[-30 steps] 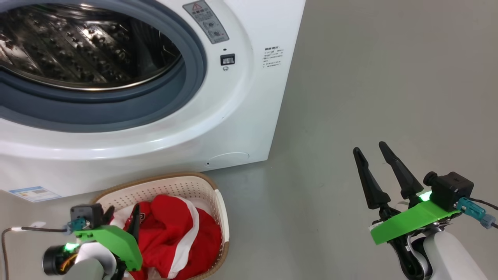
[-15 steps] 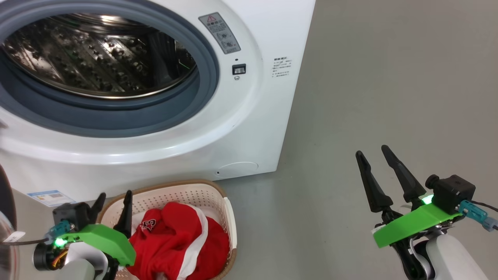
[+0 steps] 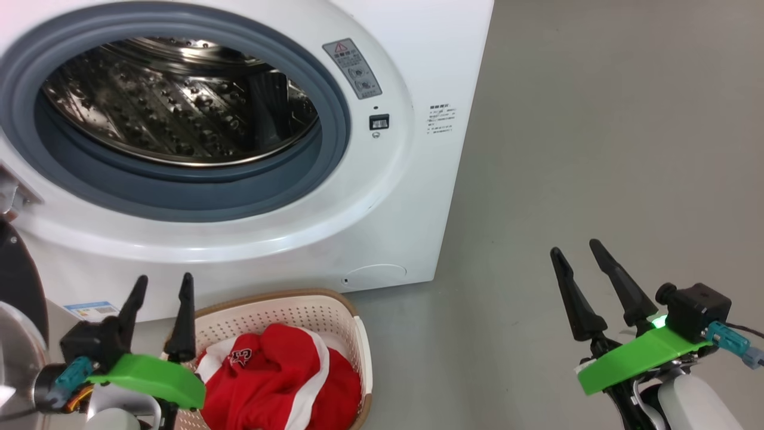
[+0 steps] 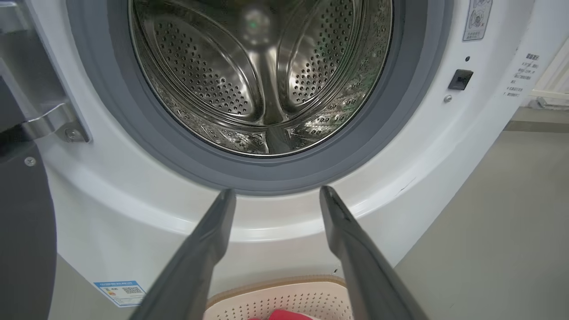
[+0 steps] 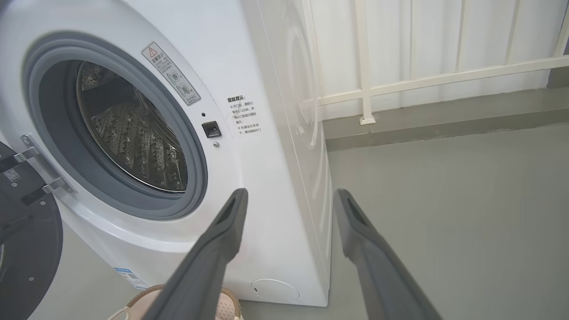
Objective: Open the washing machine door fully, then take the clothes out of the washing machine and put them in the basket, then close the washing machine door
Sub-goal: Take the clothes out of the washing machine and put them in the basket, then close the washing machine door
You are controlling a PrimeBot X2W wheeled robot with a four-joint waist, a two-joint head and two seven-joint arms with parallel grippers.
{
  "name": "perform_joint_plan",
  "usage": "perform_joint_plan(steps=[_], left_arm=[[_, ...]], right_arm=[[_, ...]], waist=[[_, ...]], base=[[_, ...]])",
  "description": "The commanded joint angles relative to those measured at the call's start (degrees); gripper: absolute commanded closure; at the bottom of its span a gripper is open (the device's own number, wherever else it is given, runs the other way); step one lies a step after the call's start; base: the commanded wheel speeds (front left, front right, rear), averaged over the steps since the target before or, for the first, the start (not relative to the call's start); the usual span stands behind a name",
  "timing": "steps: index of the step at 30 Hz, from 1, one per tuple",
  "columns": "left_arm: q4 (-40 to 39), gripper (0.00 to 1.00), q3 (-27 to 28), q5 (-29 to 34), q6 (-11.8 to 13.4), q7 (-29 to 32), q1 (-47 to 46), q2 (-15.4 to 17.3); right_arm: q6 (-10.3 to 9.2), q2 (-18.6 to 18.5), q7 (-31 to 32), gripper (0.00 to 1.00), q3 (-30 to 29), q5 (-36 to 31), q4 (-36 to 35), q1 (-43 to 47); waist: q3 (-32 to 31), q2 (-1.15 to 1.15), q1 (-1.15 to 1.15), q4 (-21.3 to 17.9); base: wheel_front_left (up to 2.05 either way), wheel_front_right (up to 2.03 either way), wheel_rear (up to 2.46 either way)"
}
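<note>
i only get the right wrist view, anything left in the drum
observer: no, the left wrist view looks straight into the drum and it shows bare steel.
operator: where are the clothes then
observer: the red clothes lie in the basket, in front of the machine.
operator: and the left gripper
observer: the left gripper is open and empty, by the basket's left side.
</note>
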Motion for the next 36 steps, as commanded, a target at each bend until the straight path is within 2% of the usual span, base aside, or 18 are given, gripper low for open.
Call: perform_joint_plan(steps=[1, 9, 16, 36], left_arm=[[-3.32, 0.0, 2.74, 0.68, 0.79, -0.71, 0.27, 1.62], [-11.75, 0.0, 5.45, 0.58, 1.12, -0.71, 6.23, 0.26], [-15.59, 0.0, 6.86, 1.43, 1.03, -0.71, 9.16, -0.69], [-16.02, 0.0, 9.83, 4.88, 0.39, -0.71, 10.91, -2.54]], right_arm=[[0.16, -0.64, -0.69, 0.0, 0.79, 0.23, -1.29, 0.45], [0.16, -0.76, -0.69, 0.0, 0.84, -0.16, -1.8, 1.73], [0.16, -1.36, -0.69, 0.0, 0.82, -0.26, -1.54, 2.22], [0.16, -1.61, -0.69, 0.0, 0.74, -0.95, -1.38, 2.14]], waist=[[-0.48, 0.0, 0.0, 0.19], [-2.24, 0.0, 0.0, 0.54], [-3.04, 0.0, 0.0, 0.82], [-3.05, 0.0, 0.0, 1.18]], base=[[0.0, 0.0, 0.0], [0.0, 0.0, 0.0], [0.0, 0.0, 0.0], [0.0, 0.0, 0.0]])
